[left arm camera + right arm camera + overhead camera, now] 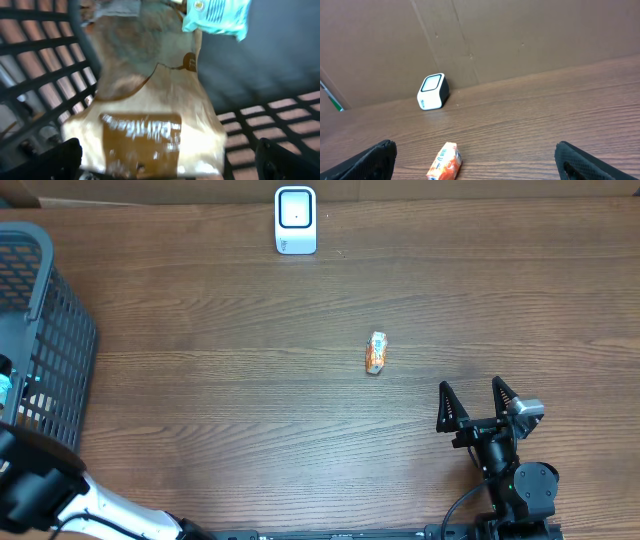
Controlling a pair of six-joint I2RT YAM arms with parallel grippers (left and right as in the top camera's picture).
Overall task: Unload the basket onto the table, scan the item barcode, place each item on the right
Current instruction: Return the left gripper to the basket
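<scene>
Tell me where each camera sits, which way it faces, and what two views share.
Overhead: above the table, looking straight down at scanner, orange packet, basket; open right gripper, left arm show.
Left wrist: above the basket, facing a tan bag; open left gripper frames it.
Right wrist: low over table, facing back wall; its gripper tips show.
Shared: overhead and right wrist see scanner and packet.

The wooden table (230, 390) carries a white scanner (295, 220), a small orange packet (376, 353) and a dark mesh basket (68, 345).
</scene>
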